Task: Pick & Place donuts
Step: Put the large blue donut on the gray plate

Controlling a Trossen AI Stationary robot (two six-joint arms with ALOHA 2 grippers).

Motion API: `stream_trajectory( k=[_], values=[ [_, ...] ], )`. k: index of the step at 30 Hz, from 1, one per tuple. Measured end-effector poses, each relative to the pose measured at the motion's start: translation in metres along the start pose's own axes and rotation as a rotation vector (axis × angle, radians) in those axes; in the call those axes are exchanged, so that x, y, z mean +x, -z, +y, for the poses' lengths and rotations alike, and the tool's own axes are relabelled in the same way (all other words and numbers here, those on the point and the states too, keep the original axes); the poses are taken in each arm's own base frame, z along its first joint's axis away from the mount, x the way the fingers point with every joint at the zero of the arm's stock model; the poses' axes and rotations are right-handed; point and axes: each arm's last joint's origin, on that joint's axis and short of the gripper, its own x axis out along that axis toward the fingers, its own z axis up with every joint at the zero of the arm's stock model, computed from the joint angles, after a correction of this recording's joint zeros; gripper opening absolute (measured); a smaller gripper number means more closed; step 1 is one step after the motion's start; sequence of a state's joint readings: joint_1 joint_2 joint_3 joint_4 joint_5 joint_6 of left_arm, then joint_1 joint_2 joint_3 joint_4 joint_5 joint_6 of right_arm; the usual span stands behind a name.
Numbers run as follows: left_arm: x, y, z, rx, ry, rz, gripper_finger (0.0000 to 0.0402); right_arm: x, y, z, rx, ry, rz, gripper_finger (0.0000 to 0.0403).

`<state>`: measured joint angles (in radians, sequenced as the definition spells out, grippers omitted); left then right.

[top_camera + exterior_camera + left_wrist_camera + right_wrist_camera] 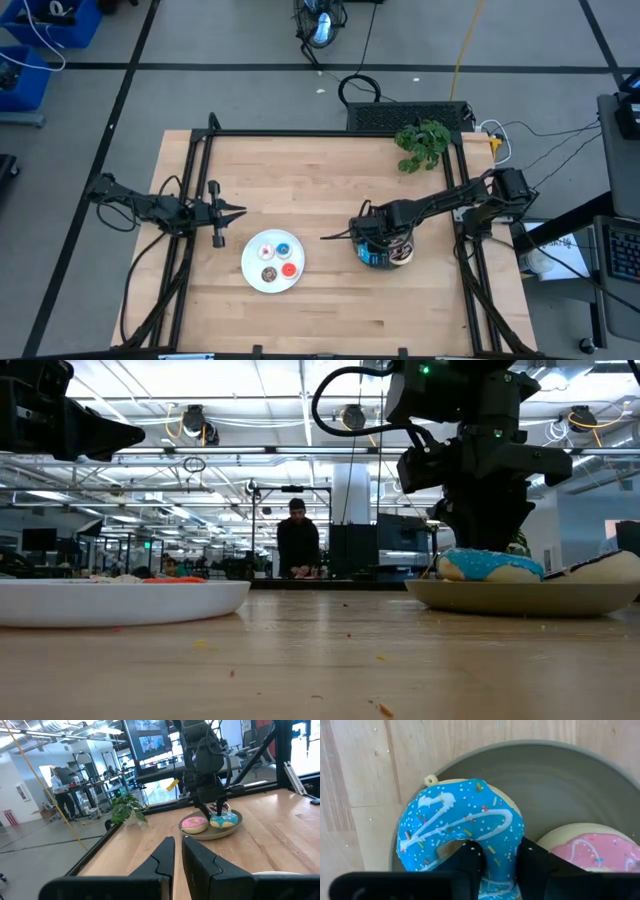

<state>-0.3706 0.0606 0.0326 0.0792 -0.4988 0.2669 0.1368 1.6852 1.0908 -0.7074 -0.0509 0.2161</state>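
The right gripper jaws are opening around the blue-sprinkled donut over the grey plate, while the left gripper jaws sit nearly closed, holding nothing.

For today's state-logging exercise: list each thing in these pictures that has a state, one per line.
Right gripper: above the grey plate, fingers opening around the blue donut's ring.
Blue donut: on the grey plate.
Pink donut: lying free on the grey plate.
White plate: holds four tiny donuts.
Left gripper: fingers shut, holding nothing.
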Motion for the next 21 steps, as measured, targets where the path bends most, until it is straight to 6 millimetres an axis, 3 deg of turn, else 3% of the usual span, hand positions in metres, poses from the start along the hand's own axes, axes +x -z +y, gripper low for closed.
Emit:
stream_trajectory(
  k=[21],
  values=[
    [0.0,0.0,0.0,0.019,-0.001,0.0,0.0042,-0.0026,0.0057,-0.0075,0.048,0.044,0.069,0.0176]
  ],
)
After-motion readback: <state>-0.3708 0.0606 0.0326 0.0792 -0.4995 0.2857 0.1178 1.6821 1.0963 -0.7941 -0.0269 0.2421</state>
